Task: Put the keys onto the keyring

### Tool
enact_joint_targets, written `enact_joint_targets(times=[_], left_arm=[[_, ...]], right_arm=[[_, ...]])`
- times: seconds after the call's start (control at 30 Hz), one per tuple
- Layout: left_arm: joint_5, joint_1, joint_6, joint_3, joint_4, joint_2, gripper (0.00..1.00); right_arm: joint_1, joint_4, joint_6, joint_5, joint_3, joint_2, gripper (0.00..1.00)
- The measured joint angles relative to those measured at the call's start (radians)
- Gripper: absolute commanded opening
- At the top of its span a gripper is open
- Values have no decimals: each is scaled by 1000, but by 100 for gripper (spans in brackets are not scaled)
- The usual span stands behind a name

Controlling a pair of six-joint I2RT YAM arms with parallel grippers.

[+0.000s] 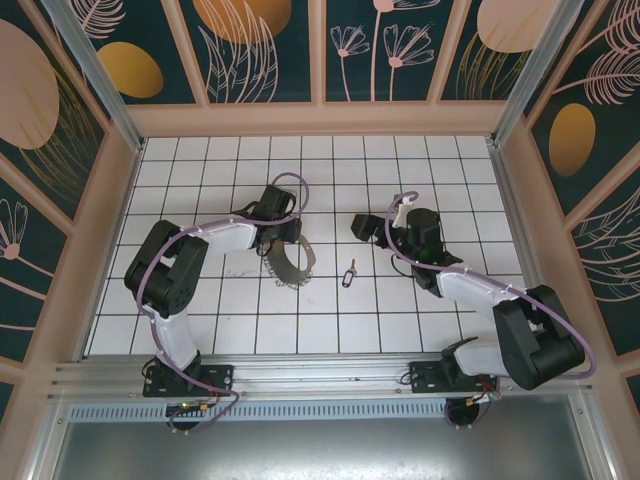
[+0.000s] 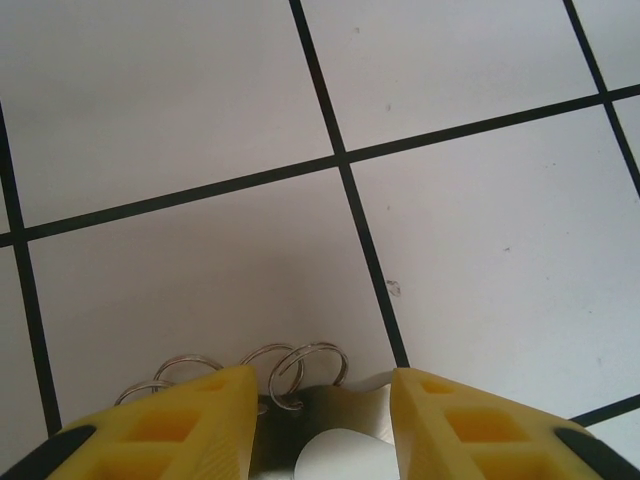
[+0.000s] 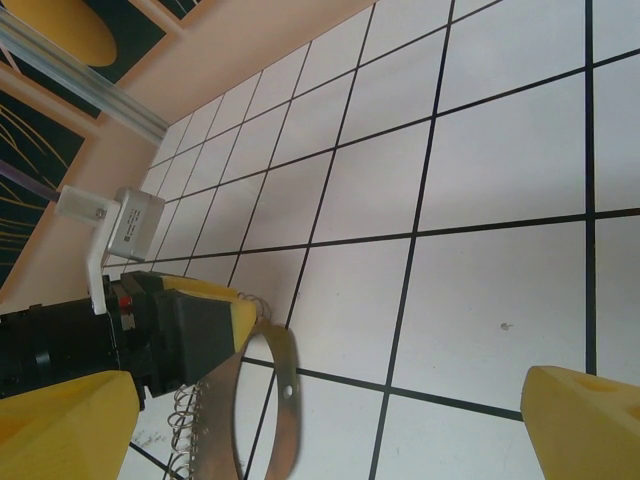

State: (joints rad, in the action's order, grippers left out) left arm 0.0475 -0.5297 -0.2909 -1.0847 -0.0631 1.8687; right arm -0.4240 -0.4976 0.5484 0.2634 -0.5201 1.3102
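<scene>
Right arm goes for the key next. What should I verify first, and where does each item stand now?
1. Left gripper holds the keyring: not yet, the band sits between its part-open fingers, loop flat on the floor.
2. Right gripper open and empty: ok, fingers wide apart.
3. The key is free: ok, it lies alone on the tiled floor, right of the keyring, touching nothing.
4. Right gripper above the key: not ok, in the top view it sits farther back.
5. Keyring opening turned toward the key: cannot tell.
</scene>
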Motion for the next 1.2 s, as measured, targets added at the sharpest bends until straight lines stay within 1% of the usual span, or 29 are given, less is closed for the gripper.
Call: enact_joint_targets(times=[0.6, 0.87, 1.2], left_arm=[[12, 0, 3, -8, 8, 45, 40], [10, 0, 10, -9, 8, 46, 30], [10, 0, 10, -9, 15, 51, 21]], right_arm=[[0, 0, 0, 0, 0, 0, 98], [0, 0, 0, 0, 0, 0, 98], [0, 0, 0, 0, 0, 0, 99]])
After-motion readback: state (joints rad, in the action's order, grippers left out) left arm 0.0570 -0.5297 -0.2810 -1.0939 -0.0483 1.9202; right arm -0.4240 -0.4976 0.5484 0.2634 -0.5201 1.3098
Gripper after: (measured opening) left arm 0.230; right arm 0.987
